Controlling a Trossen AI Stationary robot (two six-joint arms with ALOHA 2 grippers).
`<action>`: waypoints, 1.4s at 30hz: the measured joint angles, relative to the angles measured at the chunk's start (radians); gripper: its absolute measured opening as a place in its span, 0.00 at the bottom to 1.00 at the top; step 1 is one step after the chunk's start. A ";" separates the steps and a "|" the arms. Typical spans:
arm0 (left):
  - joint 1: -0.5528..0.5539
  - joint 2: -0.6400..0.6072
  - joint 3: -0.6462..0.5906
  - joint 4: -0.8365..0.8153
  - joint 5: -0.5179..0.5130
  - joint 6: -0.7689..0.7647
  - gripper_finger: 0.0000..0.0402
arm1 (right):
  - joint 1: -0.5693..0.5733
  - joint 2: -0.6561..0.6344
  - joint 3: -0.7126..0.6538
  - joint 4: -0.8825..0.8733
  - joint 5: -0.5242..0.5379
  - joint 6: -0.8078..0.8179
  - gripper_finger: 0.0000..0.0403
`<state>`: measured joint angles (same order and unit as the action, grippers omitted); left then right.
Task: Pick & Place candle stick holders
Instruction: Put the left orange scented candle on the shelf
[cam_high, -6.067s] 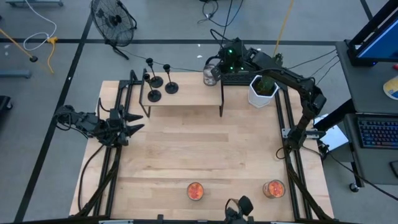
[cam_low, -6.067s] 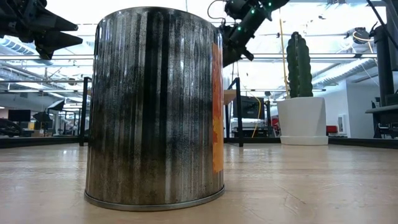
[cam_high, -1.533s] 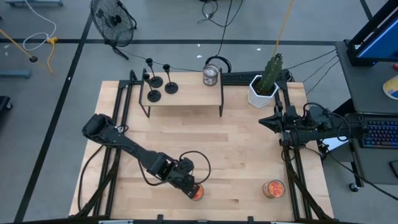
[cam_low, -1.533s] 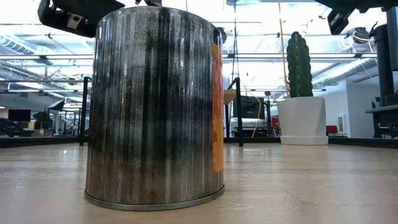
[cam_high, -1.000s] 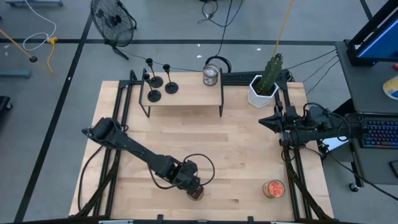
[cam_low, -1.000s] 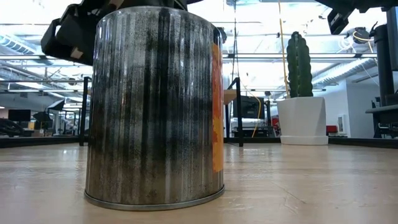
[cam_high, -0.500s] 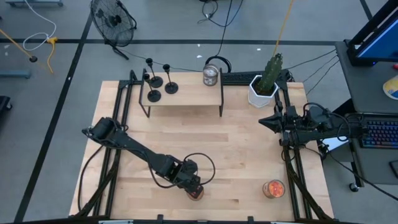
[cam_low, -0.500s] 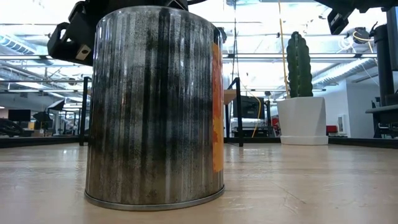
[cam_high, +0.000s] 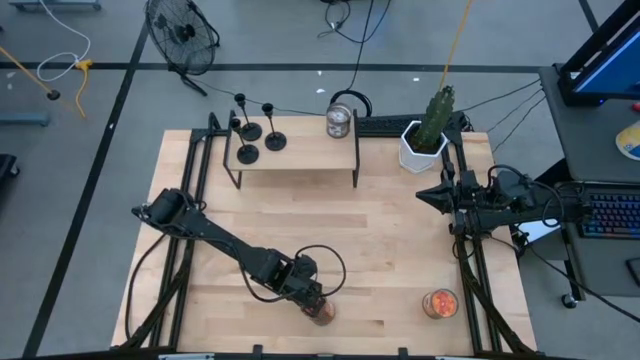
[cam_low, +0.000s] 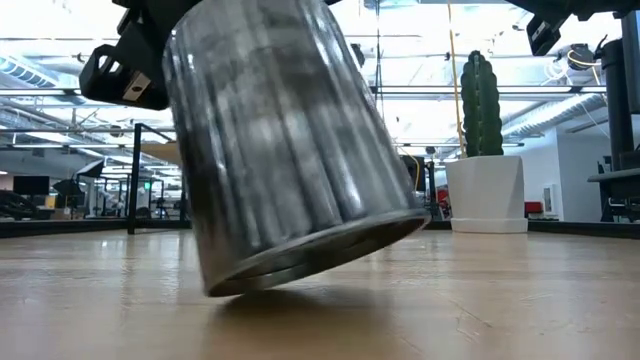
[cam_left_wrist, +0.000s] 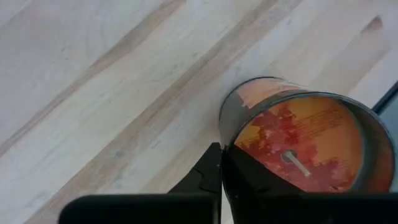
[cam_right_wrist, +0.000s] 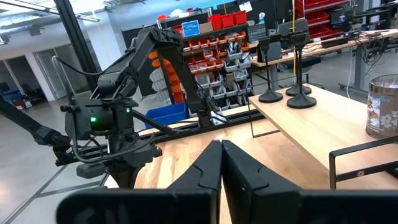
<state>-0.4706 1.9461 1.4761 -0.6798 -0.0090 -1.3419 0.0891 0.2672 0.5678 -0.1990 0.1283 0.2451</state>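
Note:
Three black candle stick holders (cam_high: 248, 131) (cam_high: 273, 141) (cam_high: 247, 153) stand on their disc bases on a small raised shelf (cam_high: 300, 157) at the table's far side; all three also show in the right wrist view. My left gripper (cam_high: 316, 305) is near the table's front edge, shut on an orange-filled metal tin (cam_left_wrist: 298, 143), which stands tilted (cam_low: 290, 150). My right gripper (cam_high: 422, 194) waits shut (cam_right_wrist: 221, 144) above the table's right edge, touching nothing. My left gripper holds the orange-filled tin by the wall at its rim (cam_left_wrist: 225, 132), one finger (cam_left_wrist: 211, 171) outside the metal and the other inside. The fingers come from above, pointing down. The tin is tipped: one edge of its base (cam_low: 220, 288) rests on the table, the opposite edge is raised.
A second orange-filled tin (cam_high: 440, 303) stands near the front right. A silvery clear jar (cam_high: 338, 122) stands at the shelf's far right corner, and a cactus in a white pot (cam_high: 424, 143) stands at the far right. Black rails (cam_high: 468, 250) run along both sides.
My left gripper has shut on the orange-filled tin's rim. The tin, upright half a second ago, now leans over with one side of its base lifted off the table while the other side stays down.

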 joint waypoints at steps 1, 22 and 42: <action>0.000 0.000 0.000 -0.005 0.000 -0.001 0.02 | 0.000 0.000 0.000 0.000 0.000 0.000 0.01; 0.031 -0.063 0.000 -0.024 0.051 -0.006 0.01 | 0.000 0.000 0.000 0.000 0.000 0.000 0.01; 0.100 -0.376 0.002 -0.028 -0.377 0.073 0.00 | 0.000 0.000 0.000 0.000 0.000 0.000 0.01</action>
<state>-0.3705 1.5704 1.4784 -0.7079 -0.3857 -1.2687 0.0888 0.2672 0.5682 -0.1991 0.1287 0.2455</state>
